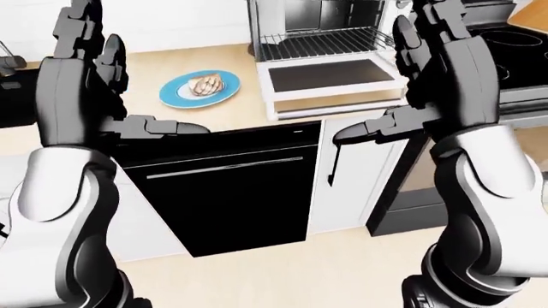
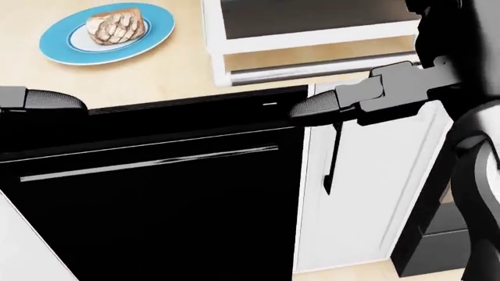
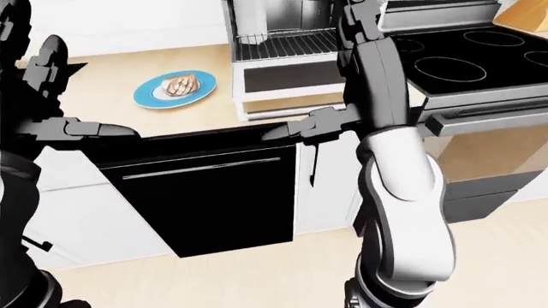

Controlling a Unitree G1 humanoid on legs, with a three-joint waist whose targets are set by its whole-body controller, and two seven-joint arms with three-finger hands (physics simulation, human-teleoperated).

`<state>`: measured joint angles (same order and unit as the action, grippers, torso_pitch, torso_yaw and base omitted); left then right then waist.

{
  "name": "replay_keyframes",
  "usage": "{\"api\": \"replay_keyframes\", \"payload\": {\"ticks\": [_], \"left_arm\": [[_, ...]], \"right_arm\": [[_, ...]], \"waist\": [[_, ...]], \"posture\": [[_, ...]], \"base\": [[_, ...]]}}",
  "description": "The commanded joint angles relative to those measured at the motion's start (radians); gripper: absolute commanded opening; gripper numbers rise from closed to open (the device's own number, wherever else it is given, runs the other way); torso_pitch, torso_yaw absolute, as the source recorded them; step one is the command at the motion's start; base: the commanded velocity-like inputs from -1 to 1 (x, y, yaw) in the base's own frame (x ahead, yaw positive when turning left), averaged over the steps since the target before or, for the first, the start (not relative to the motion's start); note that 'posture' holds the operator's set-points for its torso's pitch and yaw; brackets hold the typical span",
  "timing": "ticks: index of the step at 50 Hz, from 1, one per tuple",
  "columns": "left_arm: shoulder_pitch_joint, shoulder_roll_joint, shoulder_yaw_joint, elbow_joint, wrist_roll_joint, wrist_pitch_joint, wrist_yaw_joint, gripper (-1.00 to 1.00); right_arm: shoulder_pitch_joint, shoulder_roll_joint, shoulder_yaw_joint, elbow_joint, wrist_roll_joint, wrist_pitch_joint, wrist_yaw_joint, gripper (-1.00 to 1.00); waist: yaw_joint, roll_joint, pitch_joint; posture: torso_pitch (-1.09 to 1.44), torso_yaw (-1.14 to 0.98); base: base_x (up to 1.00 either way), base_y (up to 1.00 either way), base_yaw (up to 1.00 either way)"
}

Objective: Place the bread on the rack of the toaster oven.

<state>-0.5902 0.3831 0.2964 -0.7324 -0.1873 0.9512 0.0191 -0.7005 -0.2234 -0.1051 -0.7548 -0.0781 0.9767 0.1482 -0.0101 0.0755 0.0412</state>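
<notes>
Though beside the open toaster oven (image 1: 329, 58), bread (image 1: 205, 85) on plate (image 1: 171, 96).

rack (image 1: 321, 43) metal wire | counter (image 1: 214, 109) matt wood | dishwasher (image 1: 231, 192) glossy blk

Light: bright, even, no visible source
Shadows: faint, soft beneath the plate (image 1: 198, 88) on the counter (image 1: 231, 109)
Glare: none
Focus: sharp throughout
Dishwasher (image 1: 227, 192): flat black, detail lost

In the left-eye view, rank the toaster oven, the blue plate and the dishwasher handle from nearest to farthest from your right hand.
From the right hand:
1. Toaster oven, immediately to its left, door open.
2. Dishwasher handle, a little below and to the left.
3. Blue plate, farther left on the counter.
</notes>
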Motion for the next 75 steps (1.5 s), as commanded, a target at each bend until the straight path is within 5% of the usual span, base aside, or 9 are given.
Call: {"api": "replay_keyframes", "payload": {"ticks": [1, 14, 22, 26, 40, 48, 51, 69, 75], "left_arm": [[-0.02, 0.006, 0.005, -0.015, 0.002, -0.018, 0.005, 1.0], [-0.03, 0.014, 0.004, -0.027, -0.009, 0.0, 0.01, 1.0], [-0.028, 0.008, 0.002, -0.027, 0.0, -0.003, 0.005, 1.0], [-0.029, 0.013, 0.002, -0.028, 0.001, -0.001, 0.003, 1.0], [-0.029, 0.008, 0.001, -0.026, 0.004, -0.005, 0.001, 1.0], [-0.027, 0.016, 0.014, -0.038, -0.005, 0.007, -0.005, 1.0], [-0.029, 0.018, 0.01, -0.03, -0.001, 0.0, 0.0, 1.0], [-0.028, 0.018, 0.006, -0.026, 0.0, -0.006, 0.001, 1.0], [-0.029, 0.017, 0.008, -0.028, 0.0, -0.002, -0.003, 1.0]], "right_arm": [[-0.023, -0.01, -0.005, -0.007, -0.002, -0.025, 0.0, 1.0], [-0.029, -0.011, -0.007, -0.02, -0.001, -0.012, 0.004, 1.0], [-0.032, -0.012, -0.006, -0.025, -0.003, -0.007, 0.009, 1.0], [-0.038, -0.012, -0.003, -0.024, -0.004, -0.004, 0.011, 1.0], [-0.043, -0.013, 0.0, -0.036, -0.006, 0.003, 0.019, 1.0], [-0.049, -0.008, 0.001, -0.036, -0.005, 0.004, 0.024, 1.0], [-0.059, -0.009, -0.001, -0.037, -0.002, 0.012, 0.026, 1.0], [-0.057, -0.005, 0.011, -0.04, -0.013, 0.001, 0.045, 1.0], [-0.054, -0.005, 0.007, -0.047, -0.013, 0.001, 0.049, 1.0]], "waist": [[-0.001, -0.002, -0.021], [0.01, -0.136, -0.021], [0.003, -0.085, -0.01], [-0.008, 0.022, -0.026], [0.005, -0.14, -0.023], [-0.002, -0.065, -0.001], [-0.008, 0.032, -0.023], [0.026, -0.141, -0.004], [0.015, -0.102, -0.004]], "posture": [[0.0, 0.0], [0.0, 0.0], [0.0, 0.0], [0.0, 0.0], [0.0, 0.0], [0.0, 0.0], [0.0, 0.0], [0.0, 0.0], [0.0, 0.0]], "base": [[0.09, 0.31, 0.0], [0.09, 0.32, 0.0], [0.09, 0.32, 0.0], [0.09, 0.32, 0.0], [0.09, 0.32, 0.0], [0.13, 0.24, 0.0], [0.14, 0.16, 0.0], [0.17, 0.01, 0.0], [0.31, 0.0, 0.0]]}}
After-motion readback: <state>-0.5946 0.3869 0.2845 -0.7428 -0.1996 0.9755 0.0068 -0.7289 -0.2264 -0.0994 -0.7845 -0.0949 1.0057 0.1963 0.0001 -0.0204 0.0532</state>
